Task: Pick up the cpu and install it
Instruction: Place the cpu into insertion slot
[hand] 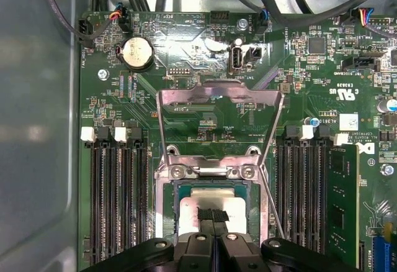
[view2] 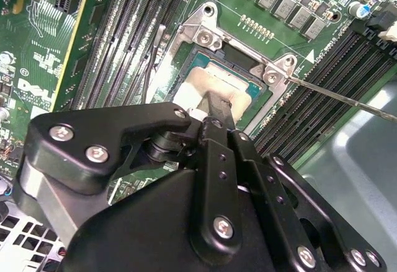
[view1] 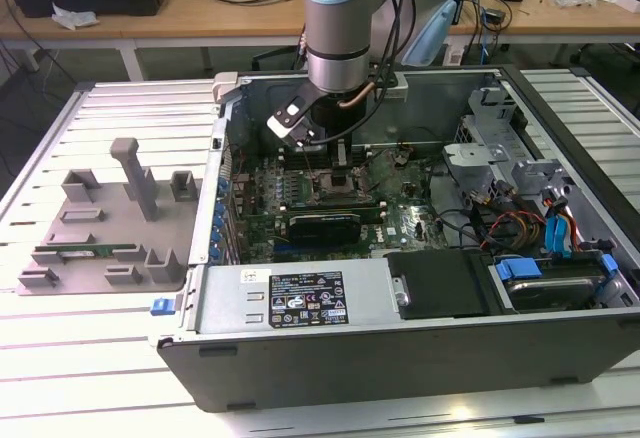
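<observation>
Install step: you have square silver-topped cpu [hand: 190, 213] sitting in metal-framed socket [hand: 177, 171], 3 o'clock of grey plastic tray [view1: 100, 226] in exterior view. Black pincer [hand: 211, 215] narrow, gripping nothing, tips at cpu top. Your next move calls for straight vertical travel.

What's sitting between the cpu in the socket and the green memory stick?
In the first wrist view, the socket's metal frame, the thin lever rod and empty black memory slots lie between the cpu and the memory stick.

exterior view: hi, down into pc case [view1: 400, 358] | both wrist views: close over socket [hand: 177, 171] [view2: 208, 36], shared
</observation>
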{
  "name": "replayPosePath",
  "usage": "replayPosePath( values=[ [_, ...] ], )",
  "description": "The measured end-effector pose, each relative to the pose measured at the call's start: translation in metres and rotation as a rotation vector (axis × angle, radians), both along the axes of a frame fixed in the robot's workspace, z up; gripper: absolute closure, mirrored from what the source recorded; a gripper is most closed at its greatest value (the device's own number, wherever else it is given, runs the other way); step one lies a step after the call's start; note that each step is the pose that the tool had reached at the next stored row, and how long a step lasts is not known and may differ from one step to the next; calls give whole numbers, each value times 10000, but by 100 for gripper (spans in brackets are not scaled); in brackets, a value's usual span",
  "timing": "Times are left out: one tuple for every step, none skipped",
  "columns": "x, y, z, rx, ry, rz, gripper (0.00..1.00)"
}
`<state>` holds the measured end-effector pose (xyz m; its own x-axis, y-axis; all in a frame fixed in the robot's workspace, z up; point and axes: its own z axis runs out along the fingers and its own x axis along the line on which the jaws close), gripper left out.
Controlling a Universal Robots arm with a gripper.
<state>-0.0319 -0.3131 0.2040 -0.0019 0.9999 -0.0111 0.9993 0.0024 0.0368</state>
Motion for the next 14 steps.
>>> replayPosePath(
  values=[
    [3,0,0,0,-1,1,89],
    [5,0,0,0,-2,-1,89],
    [9,0,0,-1,-4,-2,89],
    [11,0,0,0,-4,-2,89],
    [11,0,0,0,-4,-3,89],
    [11,0,0,-1,-3,-2,89],
    [12,0,0,-1,-3,-1,89],
    [12,1,1,-1,-4,-1,89],
    [13,2,7,7,-9,-1,89],
    [13,2,15,9,-9,-1,89],
    [12,0,40,1,-3,-1,89],
    [12,0,54,1,-4,-1,89],
    [12,0,69,1,-4,-1,89],
    [12,0,102,0,-3,-2,89]
  ],
)
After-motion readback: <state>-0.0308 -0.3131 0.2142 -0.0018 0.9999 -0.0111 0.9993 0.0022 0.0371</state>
